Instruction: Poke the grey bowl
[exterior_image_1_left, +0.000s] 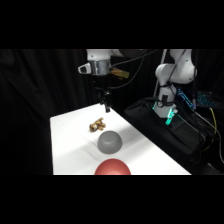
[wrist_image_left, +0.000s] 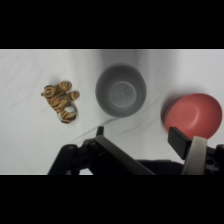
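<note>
- Three things sit on the white table (exterior_image_1_left: 70, 150) in the side view: the grey bowl (exterior_image_1_left: 109, 142) upside down mid-table, a red bowl (exterior_image_1_left: 113, 167) nearer, a small striped toy (exterior_image_1_left: 96, 124) behind. The gripper (exterior_image_1_left: 106, 105) hangs above, well apart; its fingers are parted.
- In the wrist view the grey bowl (wrist_image_left: 120, 91) lies ahead, between the toy (wrist_image_left: 61, 100) and the red bowl (wrist_image_left: 194, 114). It looks stiff, smooth and light, likely to slide; I'd press on the flat top.

The side view looks across and down on the white table (exterior_image_1_left: 70, 145) from a fixed spot beside it, far enough off to take in the arm's base at upper right. The wrist view looks steeply down from close above, past the fingers (wrist_image_left: 197, 155) rising from its bottom edge. Both views share the tabletop beyond the fingers, with the grey bowl (exterior_image_1_left: 109, 142) (wrist_image_left: 121, 91), the red bowl (exterior_image_1_left: 113, 167) (wrist_image_left: 194, 114) and a small striped gold-brown object (exterior_image_1_left: 96, 124) (wrist_image_left: 61, 100)
</note>
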